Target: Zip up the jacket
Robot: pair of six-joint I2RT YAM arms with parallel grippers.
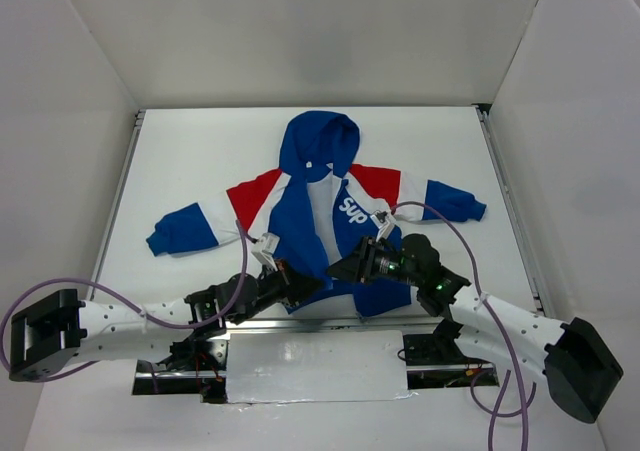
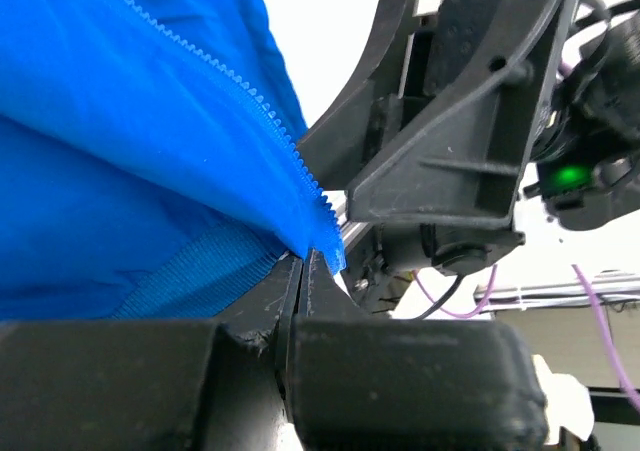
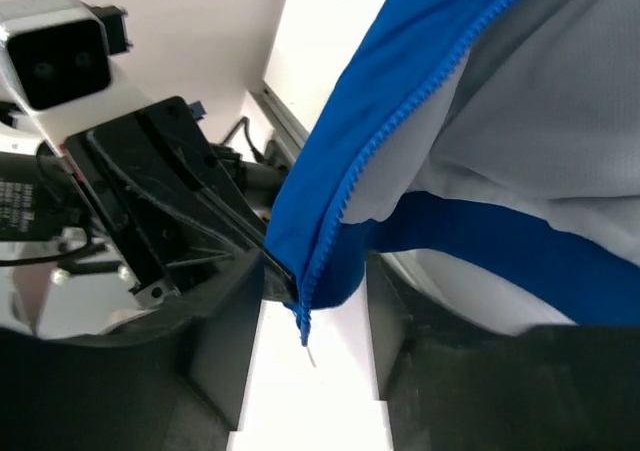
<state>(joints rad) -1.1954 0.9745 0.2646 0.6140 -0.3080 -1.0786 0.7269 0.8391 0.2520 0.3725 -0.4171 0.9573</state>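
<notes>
The blue hooded jacket (image 1: pixel 318 186) lies flat on the white table, hood away from me, its front open at the lower part. My left gripper (image 1: pixel 303 283) is at the bottom hem and is shut on the lower corner of one zipper edge (image 2: pixel 318 233); its jaws press together on the blue fabric. My right gripper (image 1: pixel 342 268) is open right beside it. In the right wrist view the same zipper edge's lower end (image 3: pixel 308 306) hangs between my spread fingers (image 3: pixel 222 341). The left gripper's tip (image 3: pixel 272 269) touches that fabric.
White walls enclose the table on three sides. Metal rails (image 1: pixel 118 201) run along the left and right table edges. A silver plate (image 1: pixel 315 366) covers the near edge between the arm bases. Purple cables (image 1: pixel 120 293) loop off both arms.
</notes>
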